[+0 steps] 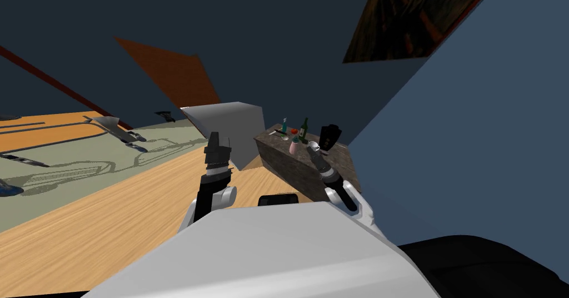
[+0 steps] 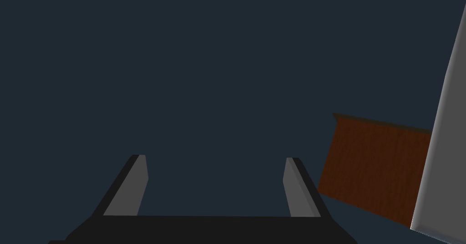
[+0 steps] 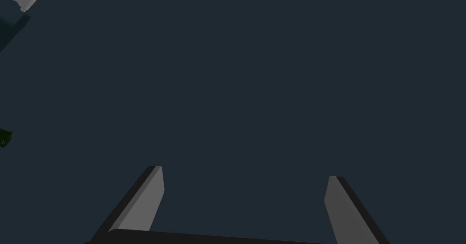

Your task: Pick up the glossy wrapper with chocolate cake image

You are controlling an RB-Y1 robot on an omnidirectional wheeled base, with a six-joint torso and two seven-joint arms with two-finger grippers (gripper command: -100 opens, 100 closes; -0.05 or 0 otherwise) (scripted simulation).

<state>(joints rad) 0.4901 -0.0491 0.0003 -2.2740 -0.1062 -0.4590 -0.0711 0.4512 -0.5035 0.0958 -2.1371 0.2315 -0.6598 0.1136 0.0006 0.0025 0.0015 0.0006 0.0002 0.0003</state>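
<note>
Head view: looks steeply down across a wooden floor (image 1: 111, 222) and a pale green rug (image 1: 83, 167), toward a dark blue wall (image 1: 250, 44); framed painting (image 1: 411, 16) high on the right.
Counter (image 1: 300, 172): dark, stone-like, ahead and to the right, pushed into the wall corner, just beside a grey box (image 1: 228, 125).
Wrapper (image 1: 329, 135): taken to be the small flat item beside the white mug; too small to make out any print; apart from both tools.
Neighbours on the counter: teal spray bottle (image 1: 284, 125), green bottle (image 1: 303, 129), small red thing (image 1: 294, 131) and pink container (image 1: 293, 147), grouped to the left of the wrapper.
Left tool (image 1: 214, 139): held up over the floor in front of the grey box, left of the counter.
Left tool's state: wide open in the left wrist view, with fingers (image 2: 136, 189) far apart, holding nothing; aimed at the blue wall, with a brown wooden panel (image 2: 373, 164) and the grey box's edge off to one side.
Right tool (image 1: 313, 145): over the counter, just beside the pink container, near the wrapper but short of it.
Right tool's state: wide open in the right wrist view, with fingers (image 3: 148, 202) far apart, gripping nothing; aimed at the blue wall, with the spray bottle's white head off to one side.
</note>
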